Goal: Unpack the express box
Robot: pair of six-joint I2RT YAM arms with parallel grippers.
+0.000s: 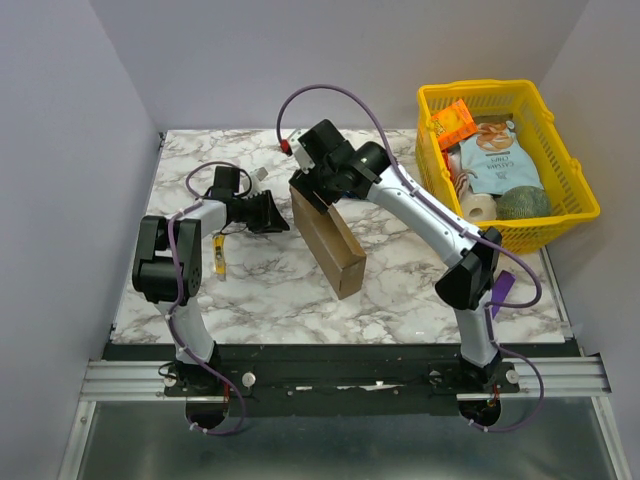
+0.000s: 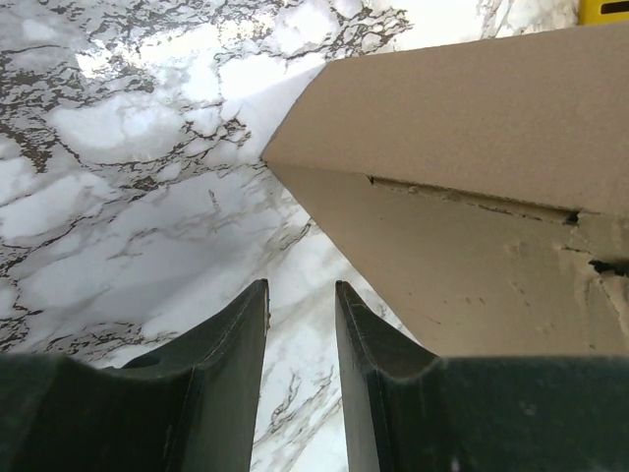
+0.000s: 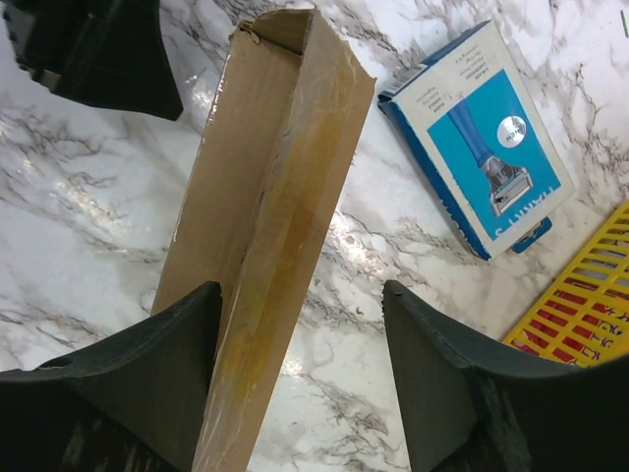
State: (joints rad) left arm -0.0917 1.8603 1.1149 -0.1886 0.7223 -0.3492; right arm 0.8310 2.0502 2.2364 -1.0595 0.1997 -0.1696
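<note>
Express box (image 1: 328,240) is found near the middle of the marble tabletop (image 1: 260,295), stood up on one long narrow edge and running from the far left toward the near right. In the right wrist view a glossy strip, apparently tape, is seen along its upper edge.

A blue box with a white label (image 3: 477,138) lies flat on the tabletop just beside the express box, on the basket's side, not touching it. A yellow basket (image 1: 582,185) is set at the far right corner, well apart from the express box; an orange packet (image 1: 452,122), a blue and white pouch (image 1: 497,160), a white roll (image 1: 480,207) and a greenish ball of twine (image 1: 523,203) are held in it. A small yellow item (image 1: 218,256) lies near the left arm; what it is cannot be told.

The right hand (image 1: 313,193) is placed over the far end of the express box, its fingers spread wide to either side of the upper edge. One finger (image 3: 167,364) is seen against the cardboard side, though contact cannot be confirmed; the other stands clear, so nothing is clamped.

The left hand (image 1: 280,214) is held low, just left of the express box's far end. Its fingers (image 2: 231,334) are kept narrowly apart, with only bare marble seen between them, and no touch on the cardboard is shown.
</note>
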